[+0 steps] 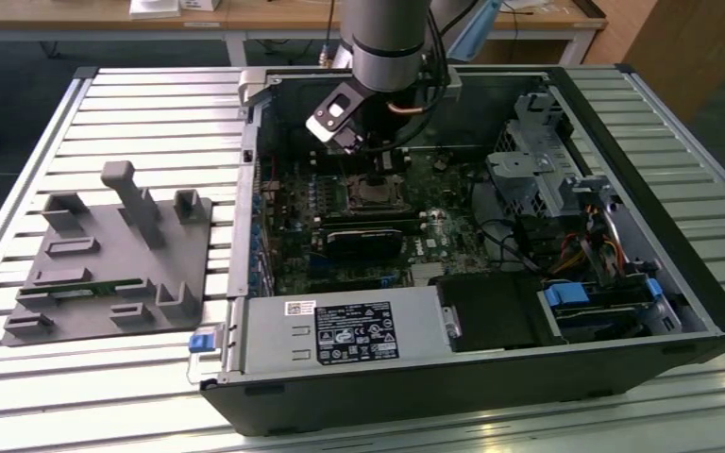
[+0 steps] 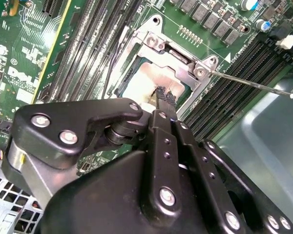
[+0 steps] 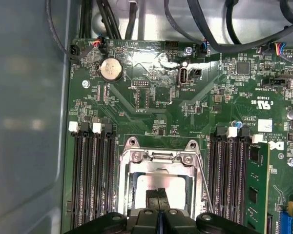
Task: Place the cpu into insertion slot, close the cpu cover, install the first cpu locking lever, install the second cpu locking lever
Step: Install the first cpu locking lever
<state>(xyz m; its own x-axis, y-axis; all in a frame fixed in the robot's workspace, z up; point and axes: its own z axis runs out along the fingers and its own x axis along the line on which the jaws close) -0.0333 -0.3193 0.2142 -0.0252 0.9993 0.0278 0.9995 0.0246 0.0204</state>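
At the circuit board's middle we are seeing one gripper, fingers pinched together, empty, over one cpu sitting in one insertion slot. One cpu cover is framing it, its near edge hidden.

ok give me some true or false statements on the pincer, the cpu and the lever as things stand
1. The pincer is down over the cpu. True.
2. The pincer is spread wide open. False: it is closed, tips together.
3. The cpu hangs in the pincer, clear of the board. False: it lies flat on the green board, framed by the cpu cover.
4. A thin wire lever sticks out sideways from the socket area. True.
5. A round coin battery sits on the board. True.
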